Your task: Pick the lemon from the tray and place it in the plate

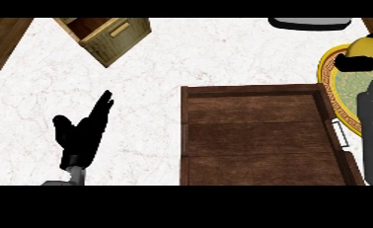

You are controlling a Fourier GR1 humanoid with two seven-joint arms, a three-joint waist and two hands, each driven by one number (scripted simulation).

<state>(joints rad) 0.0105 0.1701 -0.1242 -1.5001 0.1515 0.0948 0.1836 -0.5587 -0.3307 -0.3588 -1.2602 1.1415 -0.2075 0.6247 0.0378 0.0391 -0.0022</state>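
Observation:
The yellow lemon [362, 48] is at the far right edge, over the plate [329, 76], which has a yellow patterned rim and a green centre. My right hand [352, 63] curls its black fingers round the lemon's lower side, and its forearm runs down the right edge and hides part of the plate. The brown wooden tray [255, 135] lies just left of the plate with nothing showing in it. At the lower left my left hand [82, 131] rests open on the white counter, fingers pointing up, well away from the tray.
An open tan wooden box [109, 35] stands at the top left. A dark grey object [310, 23] sits at the top right edge. A wooden strip [11, 37] borders the counter's upper left corner. White marble counter lies between the box and the tray.

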